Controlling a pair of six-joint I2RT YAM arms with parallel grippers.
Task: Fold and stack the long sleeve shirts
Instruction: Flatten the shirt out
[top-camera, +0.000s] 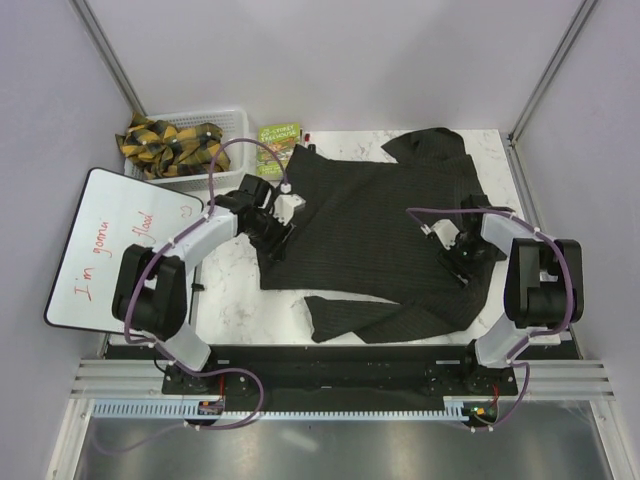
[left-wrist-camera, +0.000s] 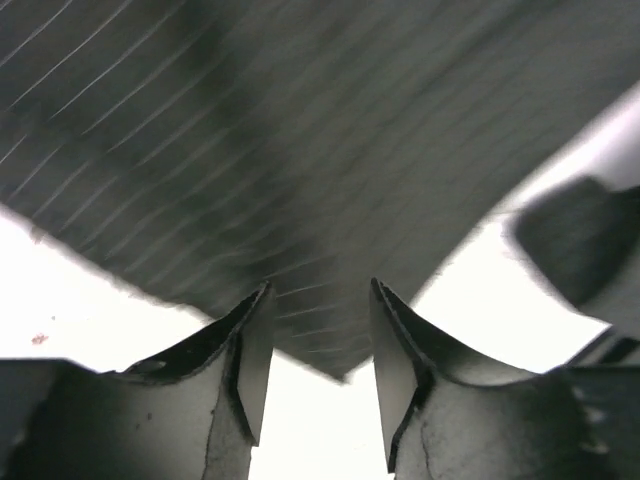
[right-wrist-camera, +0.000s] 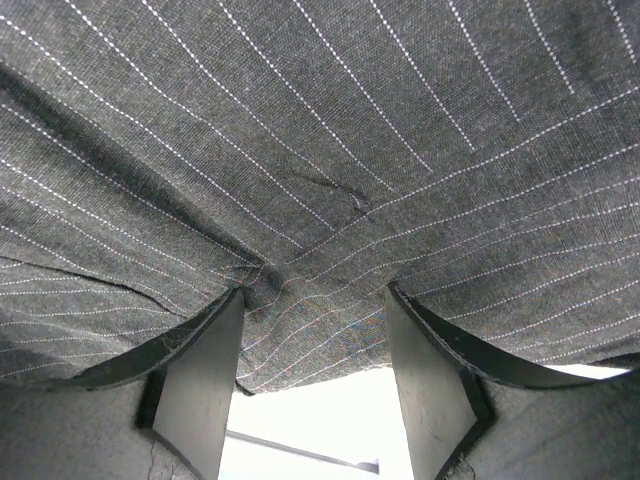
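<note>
**A:** Where is the garment?

**B:** The table (top-camera: 230, 290) carries one long sleeve shirt (top-camera: 370, 230), spread wide over its middle and right side. No folded stack shows yet. The far sleeve (top-camera: 430, 145) is bunched at the back right corner. The near sleeve (top-camera: 370, 315) is doubled across the front edge.

**A:** What could go wrong from here?

**B:** The biggest risk, I'd judge, is a lopsided fold. If one side catches more cloth than the other, the body will skew and those loose sleeves will trail out. The near sleeve lies close to the table's front edge, so a careless pull could drag it over.

**A:** And the arms?

**B:** The left end effector (left-wrist-camera: 320, 295) sits at the shirt's left edge with its fingers apart and a corner of cloth below them, unclamped. That view is blurred, but the corner touches neither pad. The right end effector (right-wrist-camera: 315, 295) is at the right side, also parted, with a hem edge between its fingers (right-wrist-camera: 205, 370) but not pinched. Closing on so little cloth could let it slip free on the lift.

**A:** How does the fabric look?

**B:** It is soft and thin, charcoal with fine pale pinstripes, and it creases lightly where it gathers near the right fingers.
</note>
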